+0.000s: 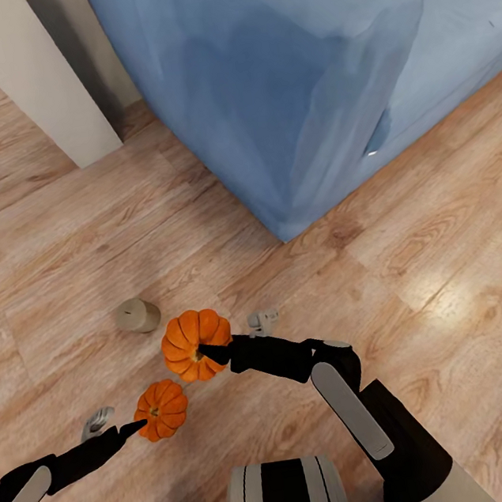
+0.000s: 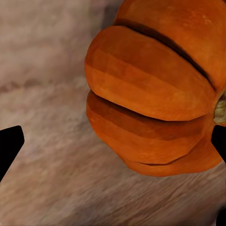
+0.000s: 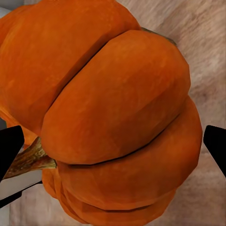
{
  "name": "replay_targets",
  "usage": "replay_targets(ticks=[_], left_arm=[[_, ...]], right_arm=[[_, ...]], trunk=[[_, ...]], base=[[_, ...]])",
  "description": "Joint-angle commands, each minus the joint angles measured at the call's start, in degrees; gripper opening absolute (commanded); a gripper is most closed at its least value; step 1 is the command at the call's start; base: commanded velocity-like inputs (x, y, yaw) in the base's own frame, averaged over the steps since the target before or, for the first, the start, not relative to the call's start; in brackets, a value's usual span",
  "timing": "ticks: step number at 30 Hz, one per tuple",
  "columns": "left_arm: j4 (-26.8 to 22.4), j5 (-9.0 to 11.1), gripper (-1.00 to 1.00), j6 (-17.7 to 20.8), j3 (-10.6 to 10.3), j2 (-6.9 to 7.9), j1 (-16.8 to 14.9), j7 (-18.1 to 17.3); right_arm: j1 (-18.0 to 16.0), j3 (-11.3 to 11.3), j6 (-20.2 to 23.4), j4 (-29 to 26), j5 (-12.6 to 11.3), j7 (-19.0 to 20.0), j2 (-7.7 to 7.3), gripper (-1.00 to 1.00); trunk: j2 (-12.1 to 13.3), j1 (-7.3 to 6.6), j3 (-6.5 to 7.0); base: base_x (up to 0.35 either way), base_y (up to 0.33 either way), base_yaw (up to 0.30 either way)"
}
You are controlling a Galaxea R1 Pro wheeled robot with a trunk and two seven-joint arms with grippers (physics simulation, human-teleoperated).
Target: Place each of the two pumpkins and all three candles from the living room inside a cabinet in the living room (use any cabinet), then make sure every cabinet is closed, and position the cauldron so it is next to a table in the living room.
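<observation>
Head view: right gripper (image 1: 210,355) at the upper pumpkin (image 1: 195,344), fingertip over its centre, second finger hidden behind the fruit, so grip can't be told for sure. Left gripper (image 1: 140,426) tip touching the lower pumpkin (image 1: 161,409) at its side; other finger not visible, can't tell whether clamped. Right wrist view: pumpkin (image 3: 117,117) between the two dark fingertips (image 3: 9,148), stem at one edge, contact unclear. Left wrist view: pumpkin (image 2: 150,99) cut off by frame, off toward one finger, wide gap to the other. One candle (image 1: 138,315) upright on the floor just beside the upper pumpkin, apart from it. Light wood plank floor (image 1: 445,271), glare patch on it. Blue sofa (image 1: 298,77) corner above, cut off by frame. Pale wall edge (image 1: 36,82) at far left. No readable text.
</observation>
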Motion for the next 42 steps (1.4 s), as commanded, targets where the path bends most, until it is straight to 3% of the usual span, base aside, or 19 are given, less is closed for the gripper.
replay_targets(ticks=[1, 26, 29, 42], left_arm=[[0.00, 0.60, 1.00, 0.32, -0.28, 0.10, -0.04, 0.01], [0.00, 0.60, 1.00, 0.36, -0.27, 0.15, -0.04, 0.03], [0.00, 0.60, 1.00, 0.36, -0.25, 0.15, -0.04, 0.02], [0.00, 0.63, 1.00, 0.34, -0.24, 0.09, -0.04, 0.01]], right_arm=[[-0.02, -0.06, 0.26, -0.02, 0.06, 0.20, 0.02, -1.00], [-0.02, -0.06, 0.26, -0.12, 0.06, 0.20, 0.02, -1.00], [-0.02, -0.06, 0.26, -0.12, 0.06, 0.20, 0.02, -1.00], [-0.02, -0.06, 0.26, -0.16, 0.06, 0.28, 0.02, -1.00]], trunk=[[-0.01, -0.01, -0.03], [-0.01, -0.01, -0.03], [-0.05, 0.07, -0.69], [-0.08, 0.12, -1.14]], base=[[0.000, 0.000, 0.000], [0.046, -0.011, 0.000], [0.000, 0.000, 0.000], [0.000, 0.000, 0.000]])
